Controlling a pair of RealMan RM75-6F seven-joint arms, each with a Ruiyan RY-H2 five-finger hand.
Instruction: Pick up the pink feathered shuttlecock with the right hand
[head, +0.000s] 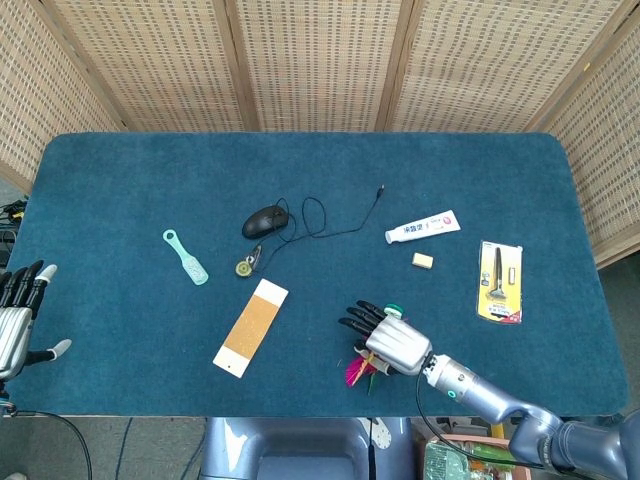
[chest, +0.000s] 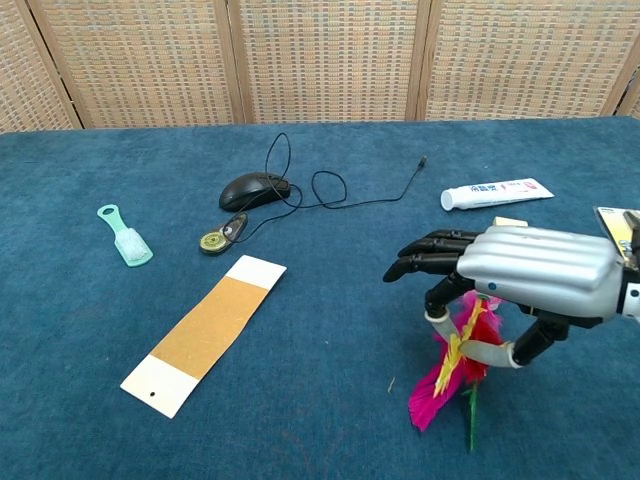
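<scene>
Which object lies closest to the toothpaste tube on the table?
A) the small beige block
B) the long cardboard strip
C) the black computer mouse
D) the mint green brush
A: in the head view the small beige block lies just below the toothpaste tube, while the mouse, the green brush and the cardboard strip are all much further left.

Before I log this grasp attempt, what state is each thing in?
Pink feathered shuttlecock: on the table, not lifted.
Right hand: over the shuttlecock, thumb and finger closing around it; grip unclear.
Left hand: idle at table edge, fingers apart.
Computer mouse: cable unplugged, loose.
Toothpaste tube: lying flat.
</scene>
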